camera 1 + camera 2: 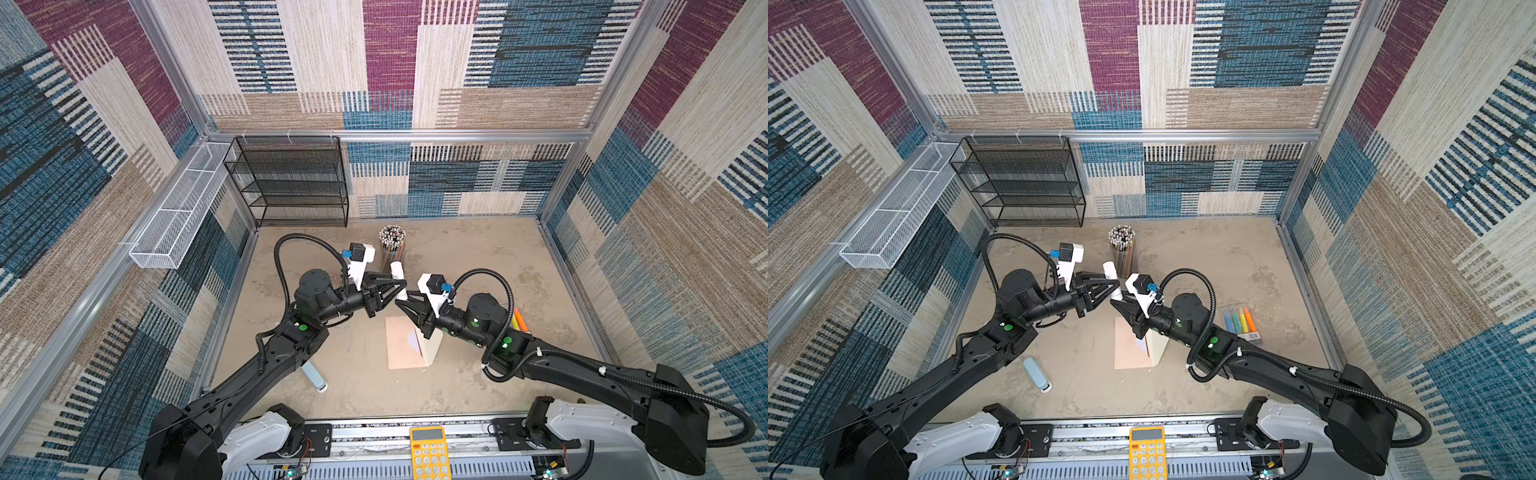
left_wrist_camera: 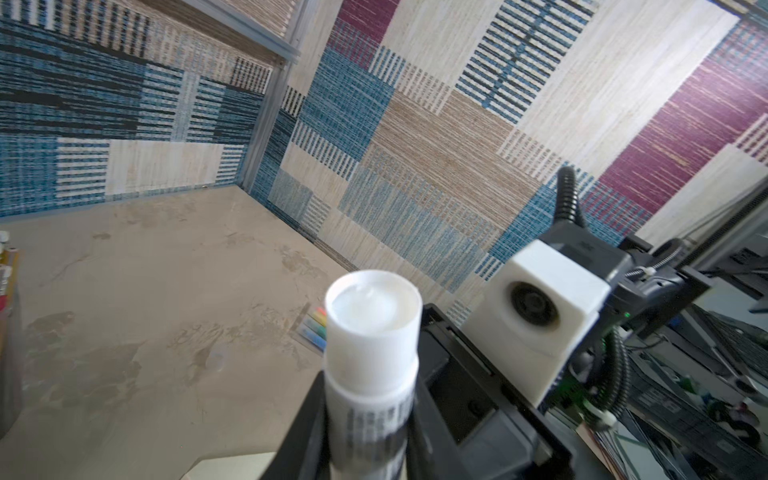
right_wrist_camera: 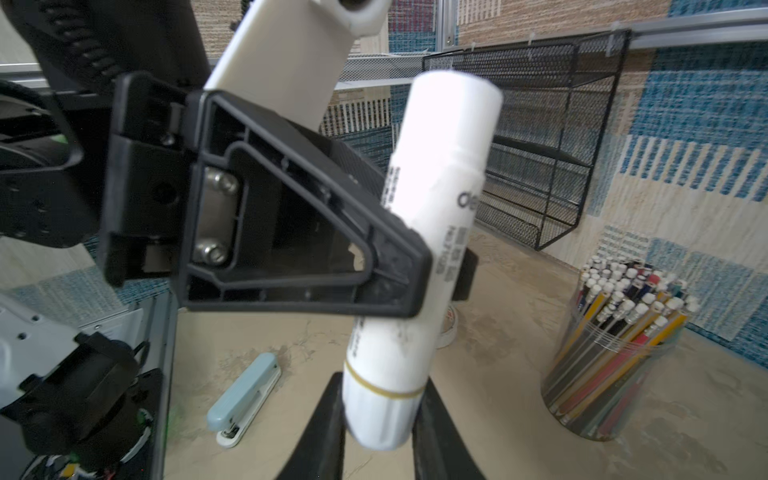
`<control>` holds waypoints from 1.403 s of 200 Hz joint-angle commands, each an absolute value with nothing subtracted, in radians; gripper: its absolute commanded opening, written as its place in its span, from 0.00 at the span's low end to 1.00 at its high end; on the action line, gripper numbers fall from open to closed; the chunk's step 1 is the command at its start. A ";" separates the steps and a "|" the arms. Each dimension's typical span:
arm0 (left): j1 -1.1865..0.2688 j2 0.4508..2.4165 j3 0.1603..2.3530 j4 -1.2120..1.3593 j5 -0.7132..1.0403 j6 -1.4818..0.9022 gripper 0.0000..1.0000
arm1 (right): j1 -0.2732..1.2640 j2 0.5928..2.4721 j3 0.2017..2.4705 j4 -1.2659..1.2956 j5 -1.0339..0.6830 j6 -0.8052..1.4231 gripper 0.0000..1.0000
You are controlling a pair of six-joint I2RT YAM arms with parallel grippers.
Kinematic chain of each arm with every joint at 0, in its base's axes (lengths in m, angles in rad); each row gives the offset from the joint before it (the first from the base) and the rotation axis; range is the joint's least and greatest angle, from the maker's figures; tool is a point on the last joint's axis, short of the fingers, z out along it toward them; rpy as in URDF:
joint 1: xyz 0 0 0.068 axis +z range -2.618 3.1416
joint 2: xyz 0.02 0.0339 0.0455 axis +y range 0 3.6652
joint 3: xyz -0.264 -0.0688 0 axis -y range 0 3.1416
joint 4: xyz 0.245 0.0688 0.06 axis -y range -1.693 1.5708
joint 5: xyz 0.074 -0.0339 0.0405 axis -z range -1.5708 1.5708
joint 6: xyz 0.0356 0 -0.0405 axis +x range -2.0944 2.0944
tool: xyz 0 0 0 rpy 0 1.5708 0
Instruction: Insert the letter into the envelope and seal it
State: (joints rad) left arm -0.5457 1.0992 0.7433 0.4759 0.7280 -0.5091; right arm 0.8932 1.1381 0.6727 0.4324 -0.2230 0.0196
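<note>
**A:** How many of each?

**B:** Two claws and one glue stick [image 3: 432, 232], held up off the table [image 1: 478, 270]. The left gripper [image 1: 402, 286] is clenched round its middle. The right gripper [image 3: 380, 411] is clenched on its base end.

**A:** And the envelope [image 1: 401, 345]?

**B:** One, flat on the table just under the right gripper, with its cream flap [image 1: 432, 349] lying open (on the right arm's side).

**A:** The letter?

**B:** I cannot tell. The gripper half covers a pale patch [image 1: 415, 338] at the mouth.

**A:** The rest?

**B:** One blue stapler [image 1: 1037, 374] and one clear cup of pencils [image 3: 615, 353]. There is one highlighter pack [image 1: 1239, 320] showing four colours (mostly behind the right arm in a top view). One yellow calculator [image 1: 428, 451] is cut off at the edge. There is also one black mesh rack [image 1: 291, 183] and one white mesh basket [image 1: 178, 208].
</note>
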 commanded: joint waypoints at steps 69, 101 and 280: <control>-0.541 1.037 0.741 0.307 0.774 -0.441 0.00 | 0.846 1.142 0.674 0.414 -0.366 -0.054 0.38; -0.543 0.954 0.712 0.324 0.380 -0.380 0.00 | 0.847 1.180 0.625 0.475 -0.149 -0.097 0.56; -0.610 1.136 0.623 0.824 -0.035 -0.452 0.00 | 0.952 1.589 0.728 1.100 0.214 -0.207 0.57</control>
